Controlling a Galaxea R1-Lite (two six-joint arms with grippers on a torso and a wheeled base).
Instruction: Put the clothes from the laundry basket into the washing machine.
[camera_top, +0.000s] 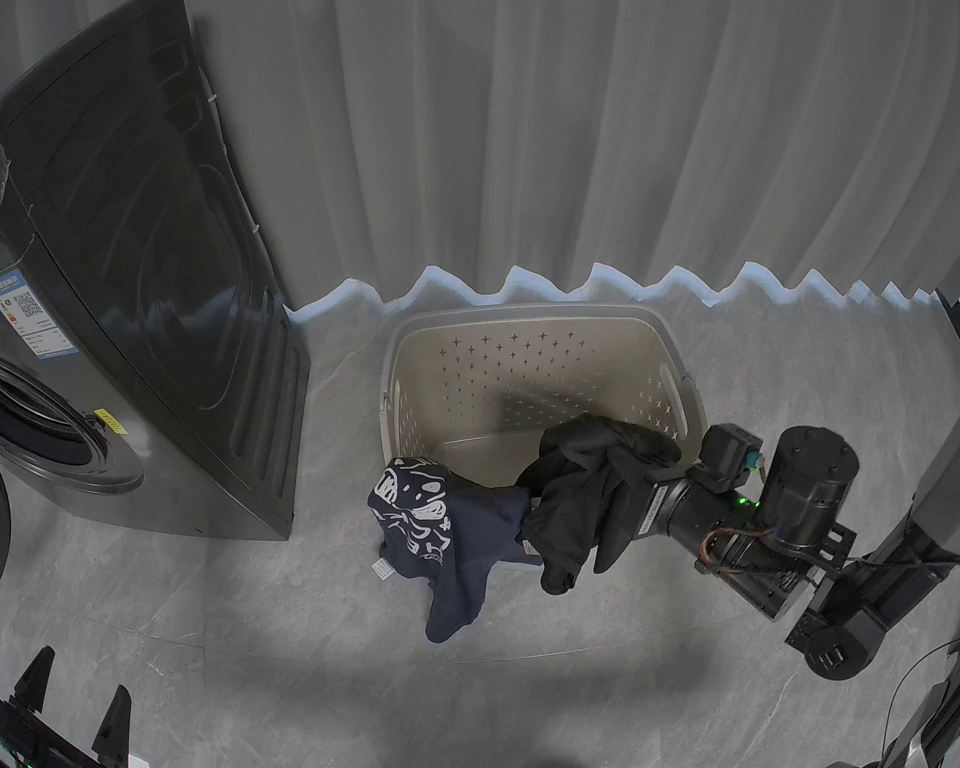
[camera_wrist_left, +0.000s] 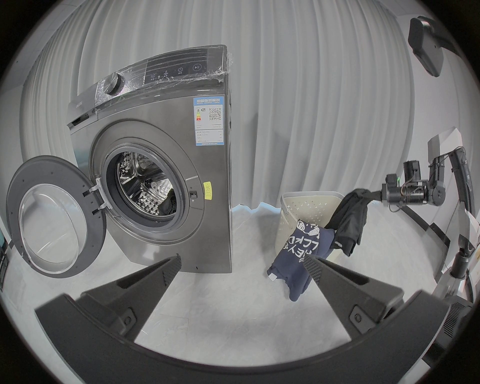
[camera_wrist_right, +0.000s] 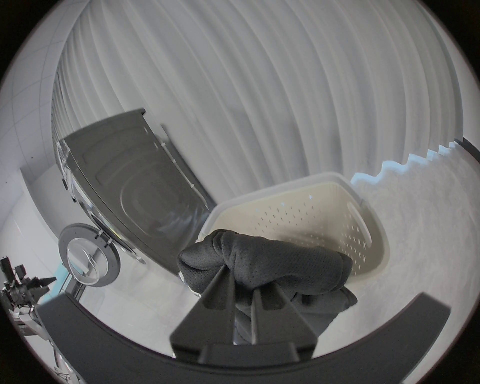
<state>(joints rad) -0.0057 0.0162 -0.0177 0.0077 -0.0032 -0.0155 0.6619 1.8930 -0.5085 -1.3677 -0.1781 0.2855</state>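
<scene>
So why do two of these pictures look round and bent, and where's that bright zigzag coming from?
Left wrist view: likely a wide lens, so black corners and a bowed curtain. Right wrist view: the same, with the washing machine tilted. Head view: straighter; the zigzag is light under the curtain's hem.

My left gripper (camera_wrist_left: 241, 261) hangs low over the floor (camera_wrist_left: 240, 310), its fingers spread wide with nothing between them. Beyond them the washing machine (camera_wrist_left: 200, 200) stands with its round door (camera_wrist_left: 52, 215) swung open and the drum (camera_wrist_left: 142, 185) showing. Near it sits the laundry basket (camera_wrist_left: 307, 202), a navy shirt (camera_wrist_left: 300, 250) draped over its rim. My right gripper (camera_wrist_left: 375, 194) holds a black garment (camera_wrist_left: 351, 222) at the basket's edge.
</scene>
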